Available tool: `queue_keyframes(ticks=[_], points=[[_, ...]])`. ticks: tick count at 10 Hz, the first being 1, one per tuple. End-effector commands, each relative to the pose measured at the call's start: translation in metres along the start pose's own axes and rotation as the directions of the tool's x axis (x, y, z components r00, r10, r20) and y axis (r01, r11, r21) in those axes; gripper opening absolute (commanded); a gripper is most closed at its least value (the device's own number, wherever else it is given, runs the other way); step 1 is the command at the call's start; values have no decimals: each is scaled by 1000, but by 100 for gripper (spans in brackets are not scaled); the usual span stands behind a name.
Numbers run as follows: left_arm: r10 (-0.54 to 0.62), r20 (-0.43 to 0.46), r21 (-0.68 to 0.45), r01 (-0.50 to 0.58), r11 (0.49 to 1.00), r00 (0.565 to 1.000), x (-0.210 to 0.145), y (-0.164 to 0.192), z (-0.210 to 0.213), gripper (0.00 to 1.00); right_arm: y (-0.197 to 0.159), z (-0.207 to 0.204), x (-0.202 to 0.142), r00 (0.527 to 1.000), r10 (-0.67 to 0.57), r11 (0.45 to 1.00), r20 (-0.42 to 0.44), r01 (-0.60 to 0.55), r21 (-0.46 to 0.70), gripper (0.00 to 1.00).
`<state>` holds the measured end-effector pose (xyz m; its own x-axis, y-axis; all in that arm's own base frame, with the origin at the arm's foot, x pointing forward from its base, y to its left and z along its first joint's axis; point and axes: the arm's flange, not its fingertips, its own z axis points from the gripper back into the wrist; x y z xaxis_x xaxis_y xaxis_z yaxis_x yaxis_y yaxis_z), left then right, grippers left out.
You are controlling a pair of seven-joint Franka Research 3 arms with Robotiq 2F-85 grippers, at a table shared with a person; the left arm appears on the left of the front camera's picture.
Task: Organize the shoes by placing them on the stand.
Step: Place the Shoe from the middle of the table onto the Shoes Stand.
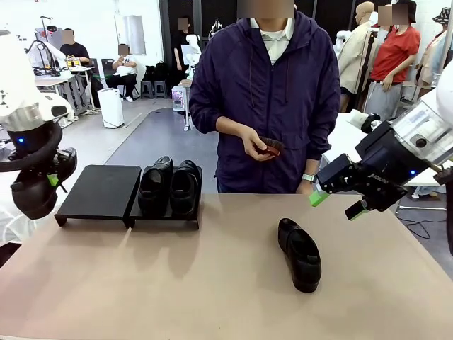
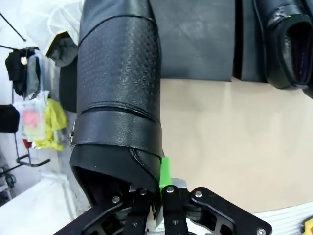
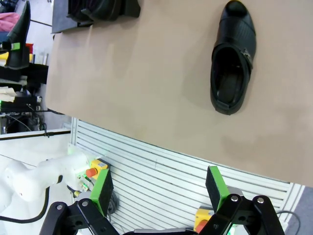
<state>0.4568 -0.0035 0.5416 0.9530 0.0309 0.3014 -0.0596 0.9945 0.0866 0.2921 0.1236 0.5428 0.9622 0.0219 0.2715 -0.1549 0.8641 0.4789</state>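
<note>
Left jaws clamp a shoe (image 2: 117, 98); right jaws gape, apart from the lone shoe (image 1: 299, 253) on the surface (image 1: 212, 290); two shoes (image 1: 156, 185) (image 1: 185, 185) sit on the stand's (image 1: 99, 190) right platform.

Tan table (image 1: 212, 297). Person in purple zip jacket (image 1: 272, 99) stands at its far edge, small reddish-brown object (image 1: 271, 146) at waist height, wristwatch (image 1: 308, 178) on. Behind: white floor unit (image 1: 111, 108), seated person in white (image 1: 127, 67), someone in a red shirt (image 1: 393, 57). Right wrist view: white slatted panel (image 3: 171, 171) below the table edge, red e-stop button (image 3: 91, 172) on a yellow box.
</note>
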Motion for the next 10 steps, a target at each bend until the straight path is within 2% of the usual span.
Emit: queue_keyframes(ticks=[1,2,3,5,6,10], points=[[-22,40,10,22,1000,999,-18,5,14,0,-1,1,2,1000,17,999,-2,-16,32,100],[0,0,0,0,1000,1000,0,0,0,0,-1,1,2,1000,17,999,-2,-16,32,100],[-41,80,-12,42,999,996,12,-5,-8,0,-1,1,2,1000,17,999,-2,-16,32,100],[4,155,-106,13,994,988,49,-4,-36,0,-1,1,2,1000,17,999,-2,-16,32,100],[4,174,-137,20,990,985,53,-4,-44,0,-1,1,2,1000,17,999,-2,-16,32,100],[39,300,-81,-15,997,953,71,-9,-91,0,-1,1,2,1000,17,999,-2,-16,32,100]])
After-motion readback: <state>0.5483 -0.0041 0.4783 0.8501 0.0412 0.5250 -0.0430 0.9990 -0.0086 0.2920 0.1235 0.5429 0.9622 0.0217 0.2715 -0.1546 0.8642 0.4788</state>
